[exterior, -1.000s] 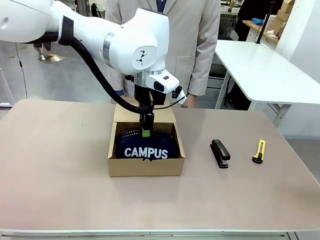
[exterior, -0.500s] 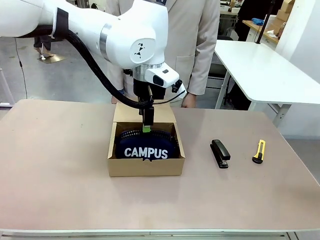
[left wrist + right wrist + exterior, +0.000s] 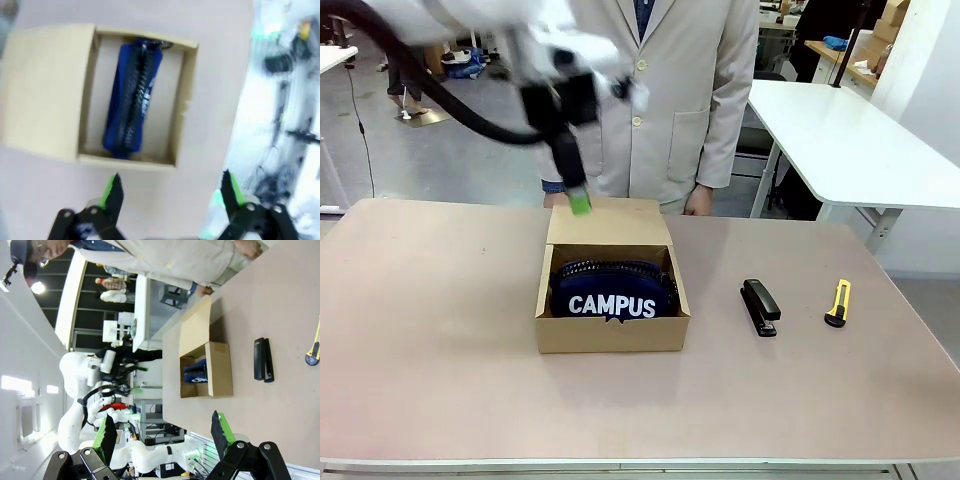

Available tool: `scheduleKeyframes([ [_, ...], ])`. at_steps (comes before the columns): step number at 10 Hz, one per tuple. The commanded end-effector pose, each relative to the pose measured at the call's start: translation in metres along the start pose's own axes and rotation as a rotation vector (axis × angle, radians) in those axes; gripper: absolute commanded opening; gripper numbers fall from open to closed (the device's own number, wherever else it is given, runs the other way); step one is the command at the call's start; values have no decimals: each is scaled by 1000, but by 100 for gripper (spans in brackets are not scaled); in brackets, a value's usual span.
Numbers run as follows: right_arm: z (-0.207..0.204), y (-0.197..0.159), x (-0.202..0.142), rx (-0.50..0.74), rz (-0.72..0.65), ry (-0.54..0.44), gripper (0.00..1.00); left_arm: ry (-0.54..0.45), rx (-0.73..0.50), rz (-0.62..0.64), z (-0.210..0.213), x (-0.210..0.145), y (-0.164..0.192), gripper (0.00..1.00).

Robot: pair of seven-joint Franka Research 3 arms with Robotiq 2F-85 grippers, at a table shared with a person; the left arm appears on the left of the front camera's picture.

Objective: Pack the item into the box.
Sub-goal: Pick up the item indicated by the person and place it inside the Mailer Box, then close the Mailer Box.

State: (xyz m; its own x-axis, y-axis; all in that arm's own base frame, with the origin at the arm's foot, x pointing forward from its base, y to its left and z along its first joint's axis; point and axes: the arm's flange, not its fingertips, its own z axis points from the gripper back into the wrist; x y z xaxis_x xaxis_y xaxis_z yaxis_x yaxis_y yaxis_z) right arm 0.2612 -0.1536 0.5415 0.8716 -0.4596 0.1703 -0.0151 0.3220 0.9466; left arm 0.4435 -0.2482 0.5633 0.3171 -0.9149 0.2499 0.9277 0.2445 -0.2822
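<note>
The navy CAMPUS pouch (image 3: 612, 296) sits inside the cardboard box (image 3: 610, 336), zipper uppermost, with the flap lid (image 3: 620, 226) folded back toward 12 o'clock. The left gripper (image 3: 170, 180) hangs above the flap, at the box's 11 o'clock, jaws spread and empty. The right gripper (image 3: 161, 418) is likewise released, grasping nothing. At the box's 3 o'clock lie a black stapler (image 3: 760, 306) and, beyond it, a yellow utility knife (image 3: 837, 303).

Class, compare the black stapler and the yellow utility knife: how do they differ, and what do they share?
The stapler is black; the utility knife is yellow with a dark end. The stapler looks bulkier, the knife slimmer. The stapler lies nearer the box, the knife farther right. Both lie flat on the table, outside the box.
</note>
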Motion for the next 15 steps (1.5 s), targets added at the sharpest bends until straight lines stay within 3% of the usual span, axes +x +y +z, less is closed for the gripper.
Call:
scheduleKeyframes([
  [1, -1, 1, 2, 24, 24, -7, 100, -252, -69, 289, 60, -104, 8, 100],
  [3, -1, 1, 2, 24, 24, -7, 100, -533, -257, 507, 92, -203, 29, 100],
  [4, -1, 1, 2, 24, 24, -7, 100, -865, -347, 593, 95, -271, 41, 100],
  [5, -1, 1, 2, 24, 24, -7, 100, -1046, -472, 649, 85, -326, 51, 100],
  [6, -1, 1, 2, 24, 24, -7, 100, -1184, -517, 699, 65, -369, 57, 100],
  [7, -1, 1, 2, 24, 24, -7, 100, -1261, -527, 740, 39, -392, 54, 100],
  [8, -1, 1, 2, 24, 24, -7, 100, -1208, -530, 684, 7, -392, 51, 100],
  [9, -1, 1, 2, 24, 24, -7, 100, -858, -454, 686, 62, -401, 54, 100],
  [15, -1, 1, 2, 24, 24, -7, 100, -858, -454, 686, 62, -401, 54, 100],
])
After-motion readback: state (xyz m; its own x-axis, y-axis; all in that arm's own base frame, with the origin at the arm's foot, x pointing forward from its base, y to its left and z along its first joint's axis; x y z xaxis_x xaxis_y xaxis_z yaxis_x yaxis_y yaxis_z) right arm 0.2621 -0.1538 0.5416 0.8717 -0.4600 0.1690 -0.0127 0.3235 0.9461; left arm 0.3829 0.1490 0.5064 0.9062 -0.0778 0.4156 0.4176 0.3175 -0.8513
